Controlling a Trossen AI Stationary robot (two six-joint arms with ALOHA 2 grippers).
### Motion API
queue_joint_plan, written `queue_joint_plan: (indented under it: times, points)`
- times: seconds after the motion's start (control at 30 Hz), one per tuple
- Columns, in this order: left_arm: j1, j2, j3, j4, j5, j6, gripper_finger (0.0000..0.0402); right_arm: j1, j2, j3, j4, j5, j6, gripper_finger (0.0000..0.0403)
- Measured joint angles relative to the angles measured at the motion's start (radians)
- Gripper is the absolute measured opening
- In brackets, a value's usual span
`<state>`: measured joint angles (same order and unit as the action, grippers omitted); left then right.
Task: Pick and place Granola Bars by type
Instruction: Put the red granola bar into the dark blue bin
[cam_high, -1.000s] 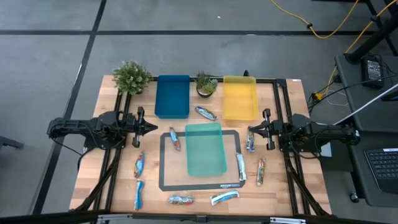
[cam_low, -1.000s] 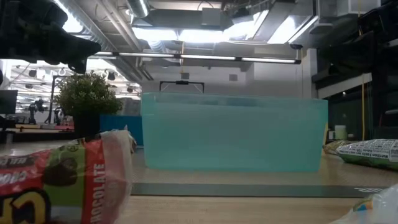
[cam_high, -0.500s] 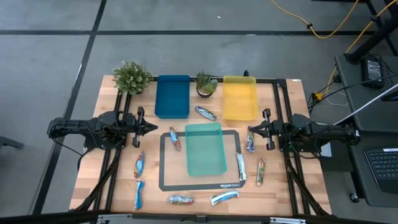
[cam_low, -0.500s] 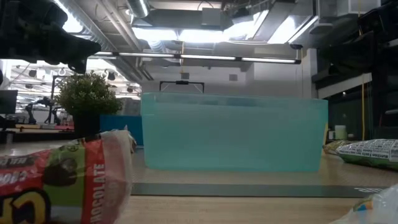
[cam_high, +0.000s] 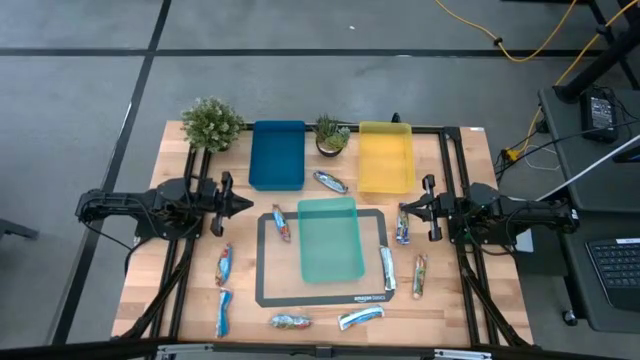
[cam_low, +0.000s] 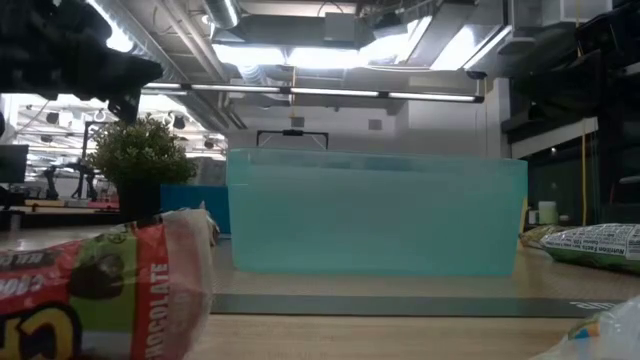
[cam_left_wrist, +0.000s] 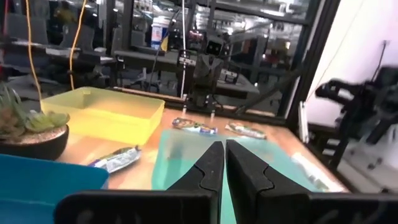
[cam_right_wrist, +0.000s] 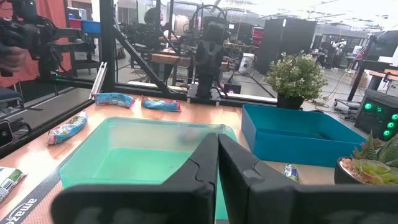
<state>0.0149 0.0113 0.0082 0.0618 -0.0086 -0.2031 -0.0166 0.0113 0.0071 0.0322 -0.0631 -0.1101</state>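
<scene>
While nothing on the table had shifted since a second before, the left arm's dark bulk at the low view's upper left showed slightly changed. In the high view both arms sat as before: the left gripper (cam_high: 243, 204) hung at the mat's (cam_high: 268, 296) left edge, the right gripper (cam_high: 404, 209) at its right edge, each with its fingers pressed together and holding nothing.

The bars lay scattered around the teal tray (cam_high: 331, 239). One bar (cam_high: 281, 223) lay on the mat just right of the left gripper; two more (cam_high: 224, 265) (cam_high: 221, 313) lay nearer, on the bare wood at left. A bar (cam_high: 402, 228) lay directly beneath the right gripper's tips, with others (cam_high: 387, 268) (cam_high: 419, 275) nearer. One (cam_high: 330, 181) lay between the blue tray (cam_high: 277, 155) and the yellow tray (cam_high: 386, 157); two (cam_high: 290, 321) (cam_high: 360, 318) lay at the near edge.
</scene>
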Motion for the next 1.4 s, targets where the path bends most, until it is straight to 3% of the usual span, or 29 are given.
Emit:
queue_joint_plan:
  times: [0.37, 0.47, 0.57, 0.7, 0.9, 1.03, 1.17, 1.4]
  points:
    - [0.000, 0.000, 0.008, 0.102, -0.156, -0.169, 0.0011, 0.000, 0.000, 0.000, 0.000, 0.000, 0.000, 0.0017]
    - [-0.001, 0.009, 0.056, 0.114, -0.243, -0.143, 0.0013, 0.000, 0.000, 0.000, 0.000, 0.000, 0.000, 0.0017]
    - [-0.001, 0.057, 0.159, 0.093, -0.264, -0.085, 0.0013, 0.000, 0.000, 0.000, 0.000, 0.000, 0.000, 0.0016]
    - [-0.001, 0.206, 0.385, -0.072, -0.262, -0.048, 0.0013, 0.000, 0.000, 0.000, 0.000, 0.000, 0.000, 0.0016]
    - [-0.001, 0.498, 0.776, -0.479, -0.254, -0.043, 0.0013, 0.000, 0.000, 0.000, 0.000, 0.000, 0.000, 0.0017]
    - [-0.001, 0.632, 0.969, -0.715, -0.221, -0.069, 0.0011, 0.000, 0.000, 0.000, 0.000, 0.000, 0.000, 0.0017]
    - [-0.001, 0.698, 1.042, -0.783, -0.217, -0.049, 0.0009, 0.000, 0.000, 0.000, 0.000, 0.000, 0.000, 0.0016]
    - [-0.002, 0.799, 1.047, -0.793, -0.204, 0.006, 0.0028, 0.000, 0.000, 0.000, 0.000, 0.000, 0.000, 0.0016]
